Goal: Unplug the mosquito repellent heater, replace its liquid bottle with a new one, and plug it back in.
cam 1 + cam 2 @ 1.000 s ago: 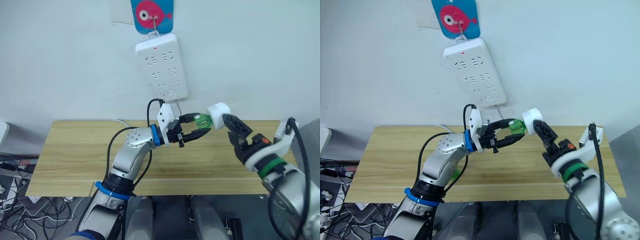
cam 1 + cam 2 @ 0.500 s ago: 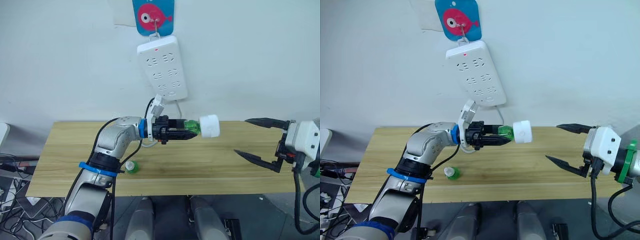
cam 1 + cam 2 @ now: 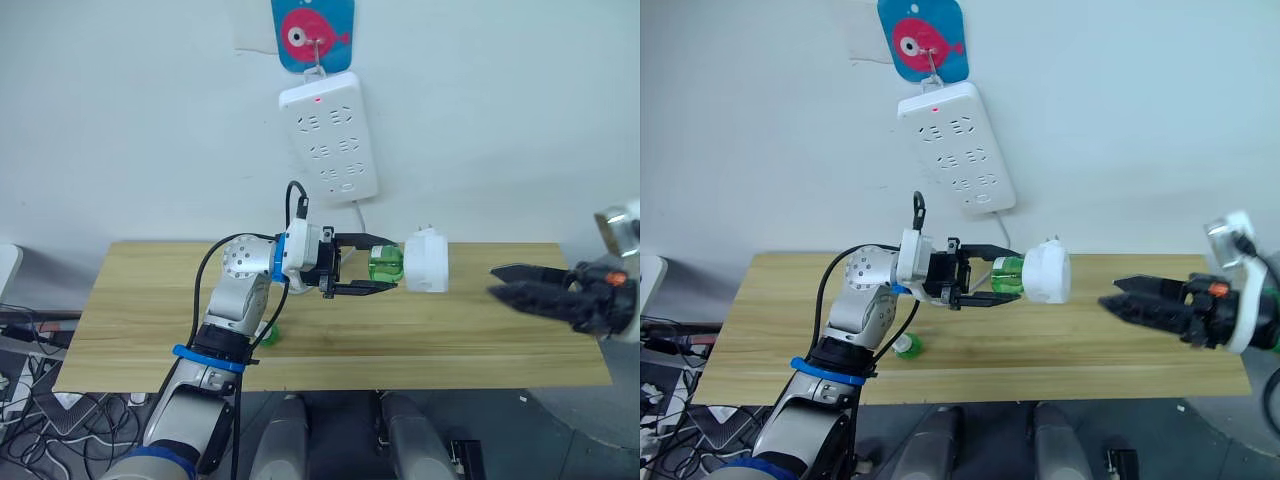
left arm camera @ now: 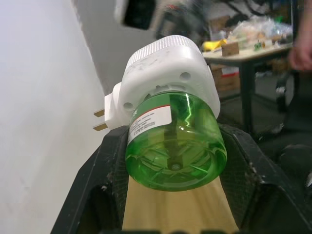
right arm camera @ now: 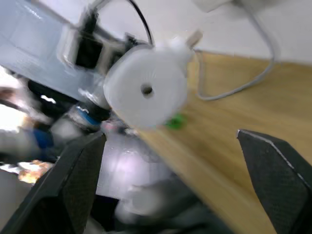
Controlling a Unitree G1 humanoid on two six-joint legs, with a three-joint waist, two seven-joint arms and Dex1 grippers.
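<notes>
The white mosquito repellent heater (image 3: 426,263) hangs in the air over the table, with a green liquid bottle (image 3: 385,266) screwed into it. My left gripper (image 3: 396,264) is shut on that bottle (image 4: 173,146), a finger on each side. Two prongs stick out of the heater (image 4: 165,73) on its upper side. My right gripper (image 3: 492,280) stands open to the right of the heater, a short gap away, pointing at it. Its wrist view faces the heater's round vent hole (image 5: 146,90). A second green bottle (image 3: 905,346) lies on the table under my left arm.
A long white power strip (image 3: 330,135) with a red light hangs on the wall from a fish-shaped hook (image 3: 313,30), above and left of the heater. Its cable drops onto the wooden table (image 3: 140,300). A person's hand (image 4: 300,48) shows far off in the left wrist view.
My right gripper drew back from the heater to the right, then turned edge-on towards it. My left gripper turned the bottle and heater, so the prongs now point up.
</notes>
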